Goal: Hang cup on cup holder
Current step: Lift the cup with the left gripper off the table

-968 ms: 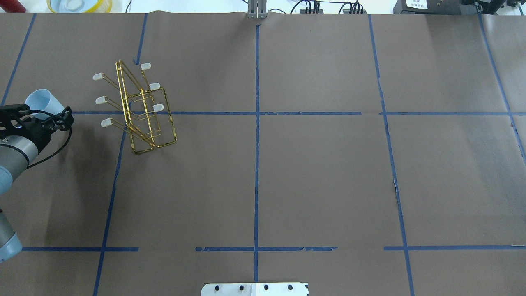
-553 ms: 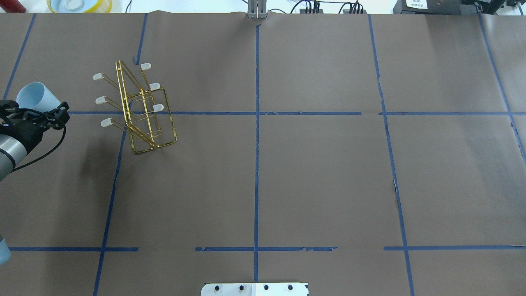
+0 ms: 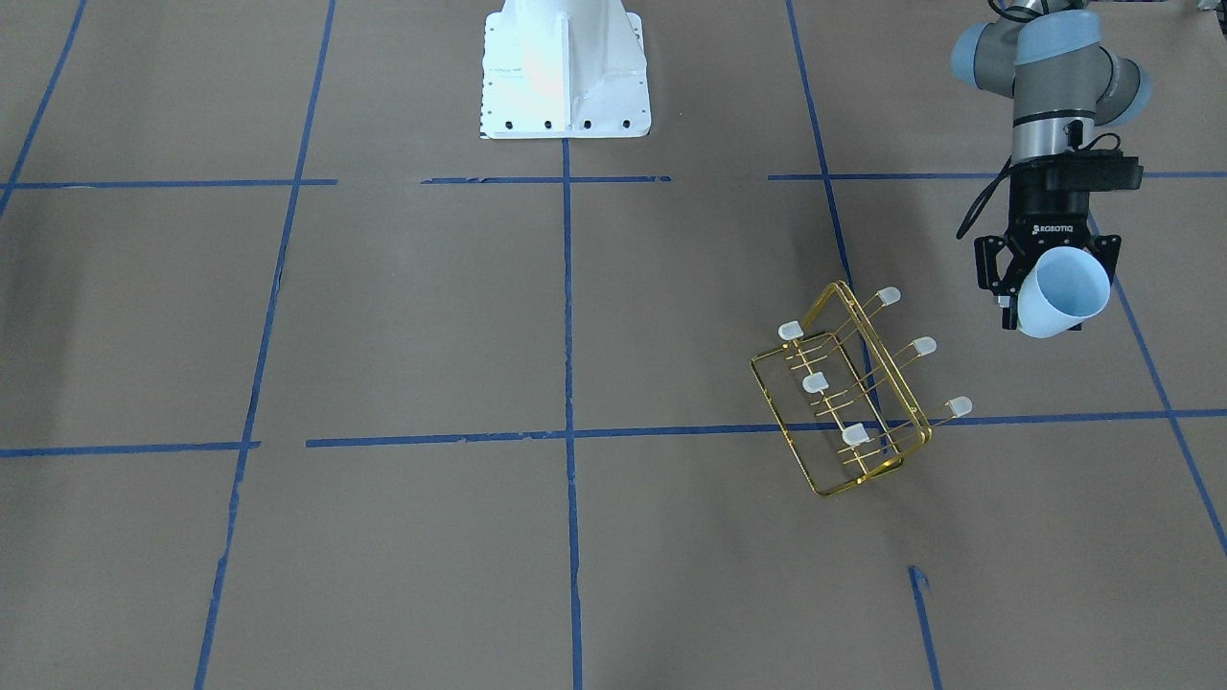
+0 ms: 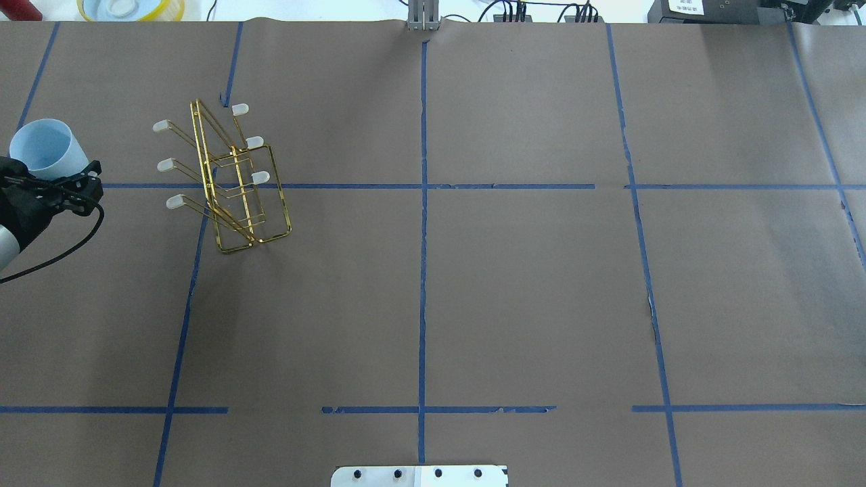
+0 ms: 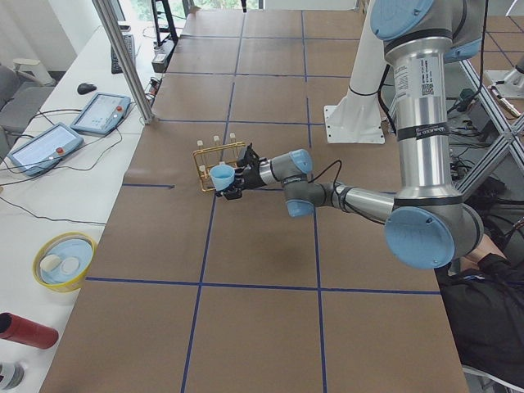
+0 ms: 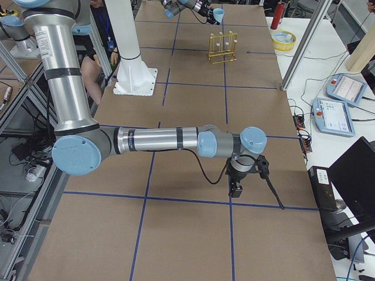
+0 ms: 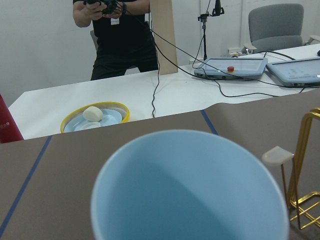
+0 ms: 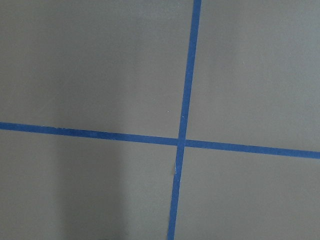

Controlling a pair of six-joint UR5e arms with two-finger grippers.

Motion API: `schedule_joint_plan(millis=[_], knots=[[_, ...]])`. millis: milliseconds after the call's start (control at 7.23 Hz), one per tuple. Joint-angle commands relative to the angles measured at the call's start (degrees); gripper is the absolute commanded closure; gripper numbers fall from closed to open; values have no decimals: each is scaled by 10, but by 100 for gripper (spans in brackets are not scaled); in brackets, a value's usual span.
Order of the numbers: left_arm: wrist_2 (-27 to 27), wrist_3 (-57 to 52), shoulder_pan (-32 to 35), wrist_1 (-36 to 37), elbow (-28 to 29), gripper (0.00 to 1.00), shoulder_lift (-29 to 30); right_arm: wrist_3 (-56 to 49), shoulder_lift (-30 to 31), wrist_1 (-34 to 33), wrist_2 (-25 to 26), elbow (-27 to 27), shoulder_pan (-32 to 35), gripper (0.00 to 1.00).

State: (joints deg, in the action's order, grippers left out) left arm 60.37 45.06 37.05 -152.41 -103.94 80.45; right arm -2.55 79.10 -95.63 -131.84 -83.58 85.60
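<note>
Fingers: those of the left gripper are clamped on the closed lower end of the small pale-blue tapered plastic cup, one black finger on each side.
Cup's place: held in the air, mouth turned upward and open toward the wrist camera, clear of the brown paper-covered table.
Cup's handling: likely very light, with thin, smooth walls that would flex or slip under a hard squeeze. With no handle, the lower wall is the place to hold, which leaves the open mouth free for a prong.
Cup holder: the gold wire rack with slanted white-capped prongs stands near the cup, toward the table's middle, not touching it. No prong carries anything.
Arm pose: the left arm reaches low and forward at the table's left edge, wrist about level, so its camera looks along the cup into its mouth, one capped prong off to the side.
Next move, as a judgement: swing the mouth over a prong tip.
Right gripper: parked low over bare paper, well apart. Its fingers stand wide open.
</note>
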Motion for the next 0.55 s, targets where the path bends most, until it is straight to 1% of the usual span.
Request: schedule_joint_plan(millis=[0,138,277,415], knots=[[-59,-100,-1,140,-62,79,-1,0,0,0,0,0,-1,0],[-65,-167,-6,178,-80,77,-1,0,0,0,0,0,0,0],[-89,-242,-7,205,-106,66,1,0,0,0,0,0,-1,0],[-123,-307,-8,225,-118,66,2,0,0,0,0,0,0,0]])
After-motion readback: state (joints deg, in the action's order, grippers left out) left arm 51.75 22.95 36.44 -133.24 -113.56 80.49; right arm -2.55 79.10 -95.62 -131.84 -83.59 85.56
